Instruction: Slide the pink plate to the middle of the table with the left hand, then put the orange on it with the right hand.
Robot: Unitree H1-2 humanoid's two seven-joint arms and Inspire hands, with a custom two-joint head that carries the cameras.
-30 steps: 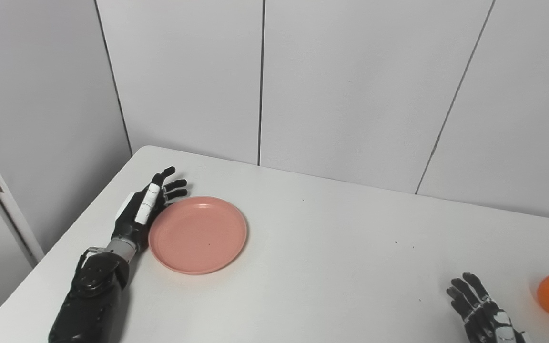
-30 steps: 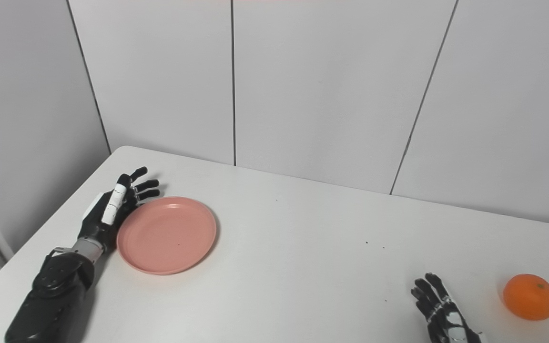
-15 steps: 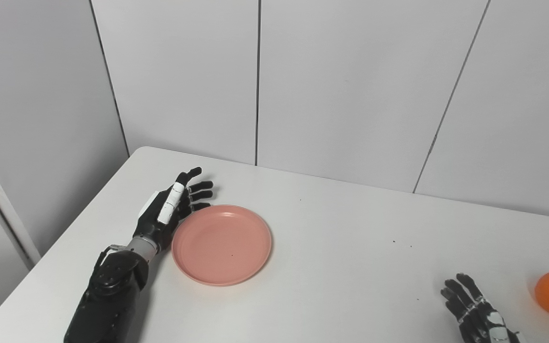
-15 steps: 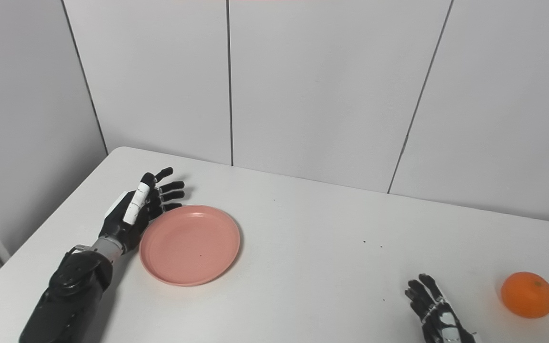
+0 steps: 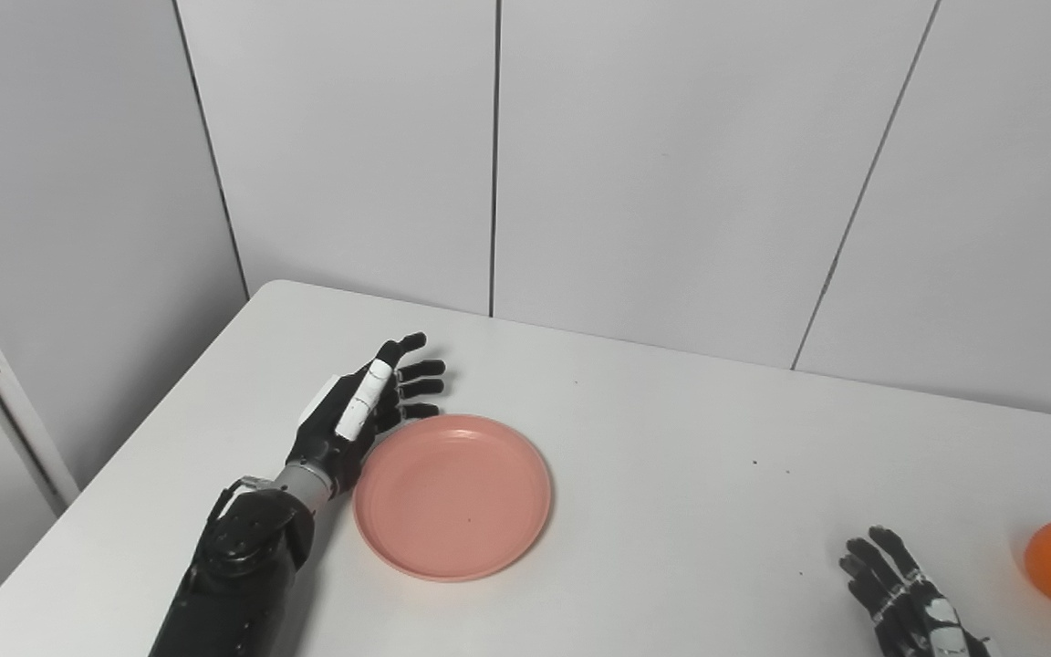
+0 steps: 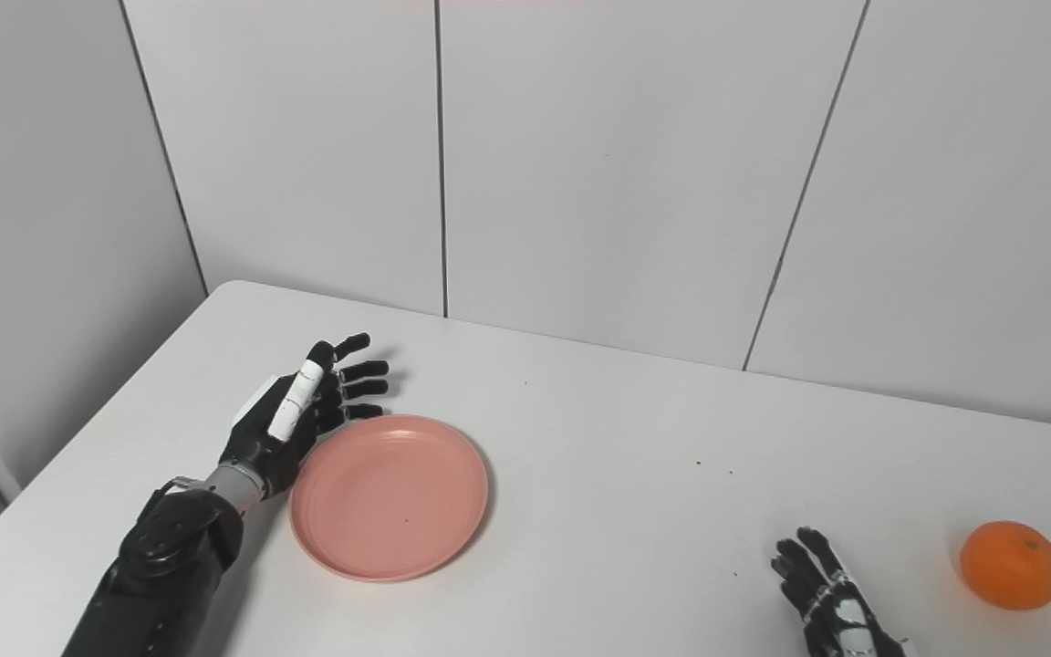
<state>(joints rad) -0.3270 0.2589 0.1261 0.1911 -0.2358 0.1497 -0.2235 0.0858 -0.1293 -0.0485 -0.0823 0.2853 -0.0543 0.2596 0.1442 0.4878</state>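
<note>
Round pink plastic plate (image 5: 452, 497): smooth, slight sheen. White tabletop (image 5: 690, 456): smooth, matt. Round orange (image 6: 1012, 565): finely dimpled skin.

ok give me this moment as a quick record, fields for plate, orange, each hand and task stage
plate: pink plate flat on the white table, left of centre, empty
orange: orange on the table near the right edge, apart from both hands
left hand: left hand open, edge-on against the plate's left rim
right hand: right hand open, low at the near edge, left of the orange
stage: plate not yet at the middle; orange not picked up
</note>
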